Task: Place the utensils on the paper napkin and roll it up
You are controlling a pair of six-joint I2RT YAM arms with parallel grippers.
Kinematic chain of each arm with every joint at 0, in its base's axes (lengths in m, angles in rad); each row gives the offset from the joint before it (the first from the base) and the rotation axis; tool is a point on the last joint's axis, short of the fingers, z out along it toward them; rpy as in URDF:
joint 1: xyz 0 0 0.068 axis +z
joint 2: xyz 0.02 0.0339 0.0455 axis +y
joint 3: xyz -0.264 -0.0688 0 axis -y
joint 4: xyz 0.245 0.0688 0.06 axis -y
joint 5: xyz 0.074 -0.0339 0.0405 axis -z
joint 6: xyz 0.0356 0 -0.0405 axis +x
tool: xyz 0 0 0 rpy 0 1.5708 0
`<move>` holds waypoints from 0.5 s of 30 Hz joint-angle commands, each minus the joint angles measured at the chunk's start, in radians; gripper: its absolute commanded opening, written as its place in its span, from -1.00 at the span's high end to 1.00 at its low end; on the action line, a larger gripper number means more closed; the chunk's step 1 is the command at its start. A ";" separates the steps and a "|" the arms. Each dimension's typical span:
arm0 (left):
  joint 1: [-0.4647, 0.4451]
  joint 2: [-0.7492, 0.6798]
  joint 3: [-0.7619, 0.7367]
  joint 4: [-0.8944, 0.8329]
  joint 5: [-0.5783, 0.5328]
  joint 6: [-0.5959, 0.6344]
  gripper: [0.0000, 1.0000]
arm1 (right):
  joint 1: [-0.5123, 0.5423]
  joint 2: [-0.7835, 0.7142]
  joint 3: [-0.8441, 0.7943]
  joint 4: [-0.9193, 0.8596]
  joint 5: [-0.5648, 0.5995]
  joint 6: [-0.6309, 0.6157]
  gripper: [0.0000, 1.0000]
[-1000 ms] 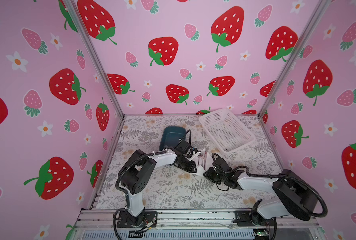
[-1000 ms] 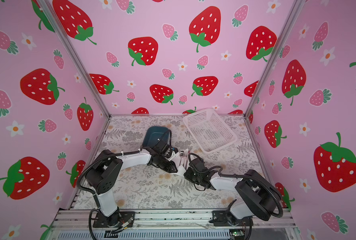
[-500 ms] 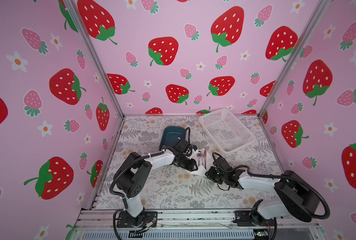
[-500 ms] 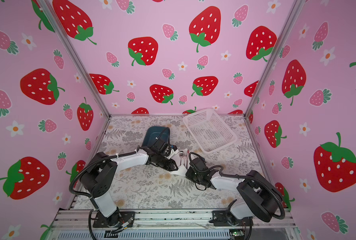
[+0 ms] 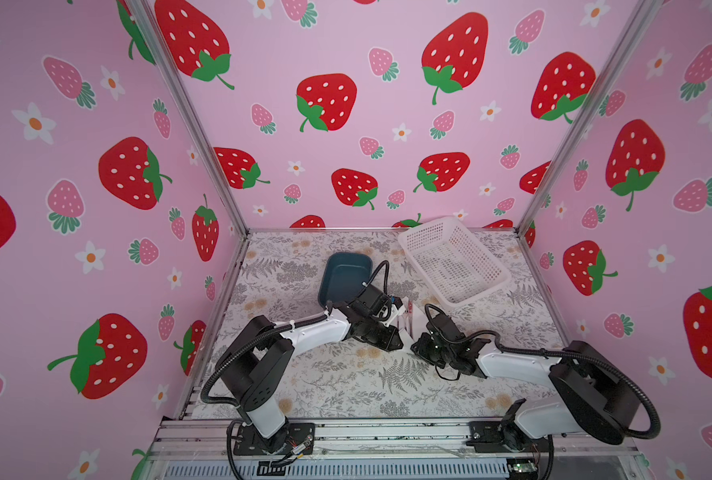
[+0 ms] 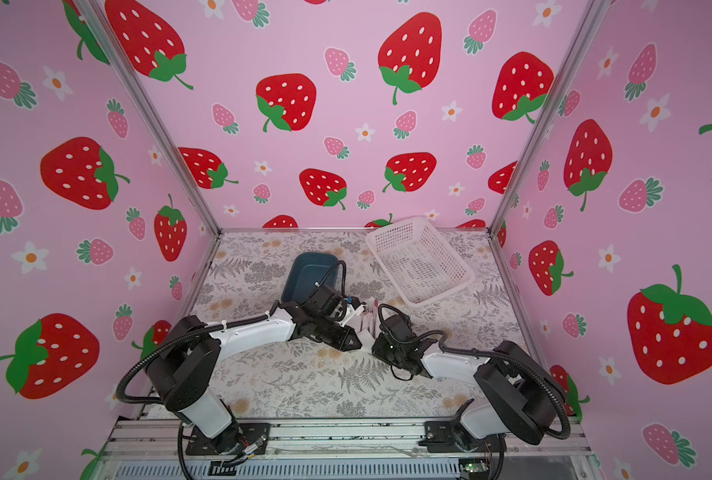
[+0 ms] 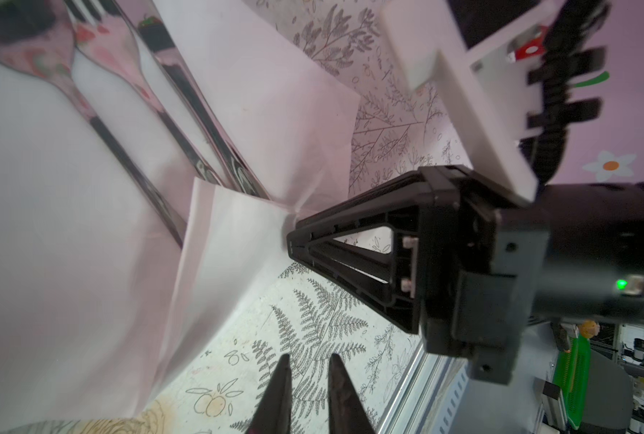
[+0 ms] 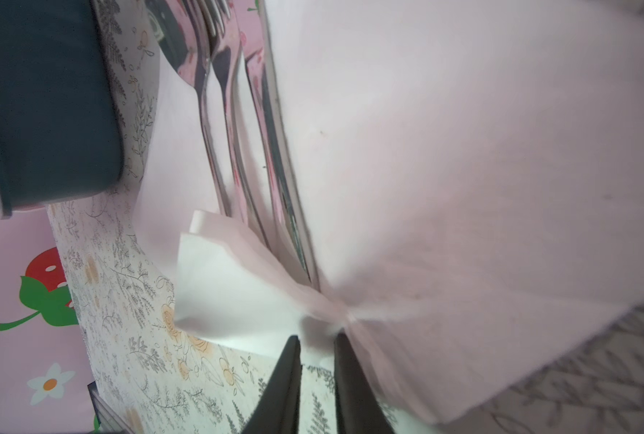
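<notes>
On the tabletop (image 5: 346, 382), your right end effector (image 8: 317, 337) pinches the napkin (image 8: 463, 169) folded over the utensils (image 8: 237, 142); your left end effector (image 7: 309, 357) gapes narrowly, empty; strawberry walls (image 5: 346, 104) surround.

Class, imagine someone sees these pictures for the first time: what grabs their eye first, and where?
Giant red strawberries cover the pink walls. At the middle of the floral table, the left arm and right arm meet over the paper napkin, where the utensils lie side by side and the right hand pinches its edge.
</notes>
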 commanded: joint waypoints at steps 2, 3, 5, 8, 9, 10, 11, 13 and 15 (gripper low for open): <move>0.000 0.039 -0.007 0.023 -0.024 -0.026 0.61 | -0.008 0.005 -0.017 -0.089 0.021 0.021 0.59; 0.001 0.046 -0.006 0.022 -0.043 -0.027 0.61 | -0.007 0.003 -0.019 -0.089 0.021 0.023 0.59; 0.001 0.057 0.000 0.014 -0.080 -0.029 0.61 | -0.008 -0.001 -0.023 -0.090 0.020 0.023 0.59; 0.002 0.069 0.000 0.010 -0.132 -0.028 0.61 | -0.007 -0.010 -0.026 -0.089 0.021 0.023 0.58; 0.002 0.075 0.001 0.007 -0.143 -0.025 0.61 | -0.008 -0.014 -0.029 -0.089 0.022 0.024 0.58; 0.002 0.079 0.000 0.000 -0.157 -0.022 0.61 | -0.007 -0.016 -0.029 -0.090 0.023 0.025 0.58; 0.002 0.082 -0.001 0.000 -0.166 -0.023 0.61 | -0.008 -0.020 -0.030 -0.089 0.022 0.025 0.58; 0.004 0.087 -0.009 0.004 -0.180 -0.023 0.61 | -0.008 -0.024 -0.032 -0.087 0.019 0.023 0.58; 0.005 0.090 -0.017 0.003 -0.199 -0.023 0.61 | -0.007 -0.027 -0.034 -0.086 0.019 0.024 0.58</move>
